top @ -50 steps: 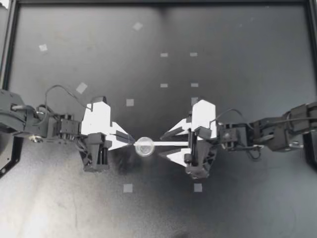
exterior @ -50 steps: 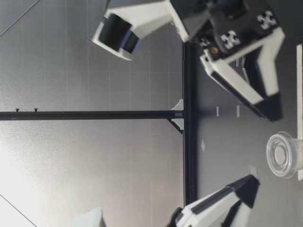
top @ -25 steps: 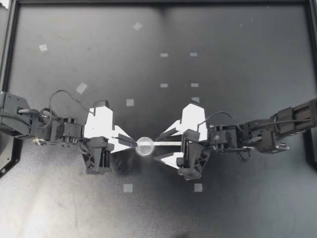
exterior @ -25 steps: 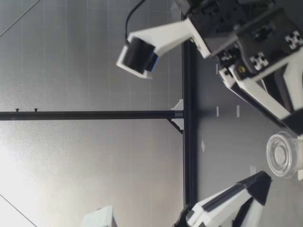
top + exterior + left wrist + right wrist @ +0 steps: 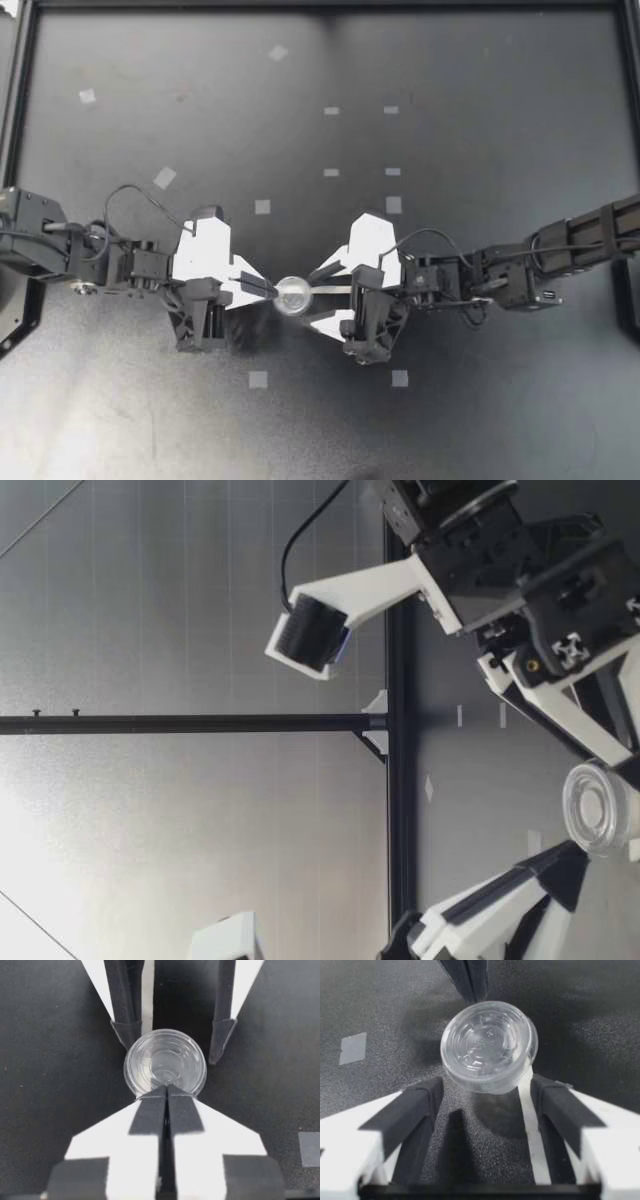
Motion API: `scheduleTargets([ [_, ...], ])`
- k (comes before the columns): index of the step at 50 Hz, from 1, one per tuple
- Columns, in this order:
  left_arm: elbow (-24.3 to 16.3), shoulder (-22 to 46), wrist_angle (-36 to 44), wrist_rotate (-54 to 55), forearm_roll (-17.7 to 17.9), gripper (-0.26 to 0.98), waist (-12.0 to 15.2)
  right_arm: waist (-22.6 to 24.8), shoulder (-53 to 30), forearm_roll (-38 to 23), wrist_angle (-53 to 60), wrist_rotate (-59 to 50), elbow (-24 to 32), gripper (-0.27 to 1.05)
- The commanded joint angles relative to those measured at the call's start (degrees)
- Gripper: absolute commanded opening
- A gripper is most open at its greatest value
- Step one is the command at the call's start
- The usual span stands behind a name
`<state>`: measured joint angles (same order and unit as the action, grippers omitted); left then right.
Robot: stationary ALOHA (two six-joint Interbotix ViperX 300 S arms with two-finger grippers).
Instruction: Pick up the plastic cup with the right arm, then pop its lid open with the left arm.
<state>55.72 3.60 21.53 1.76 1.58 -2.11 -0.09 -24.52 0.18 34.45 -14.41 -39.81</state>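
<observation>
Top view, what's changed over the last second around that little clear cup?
The right gripper, open, moved in toward the left arm, so its fingertips now stand close beside the clear cup. The left gripper stayed shut beside the cup's rim, and the cup kept its place.

Table [image 5: 480, 80]: dark and matte, bordered by a black frame [image 5: 20, 100] | small pale tape squares [image 5: 262, 207] are scattered over it | a white strip [image 5: 337, 290] is laid flat near the middle
</observation>
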Motion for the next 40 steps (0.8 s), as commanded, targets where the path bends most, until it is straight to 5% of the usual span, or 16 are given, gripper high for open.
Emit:
scheduleTargets([
  [1, -0.53, -0.44, 0.7, 0.0, 0.09, -0.06, -0.18, -0.09, 0.62, -0.18, 0.26, 0.09, 1.32, 0.69],
  [40, -0.97, 2.64, 2.81, 0.09, 0.09, -0.06, -0.18, 0.0, 0.09, -1.58, -5.1, 0.62, 4.48, 0.69],
])
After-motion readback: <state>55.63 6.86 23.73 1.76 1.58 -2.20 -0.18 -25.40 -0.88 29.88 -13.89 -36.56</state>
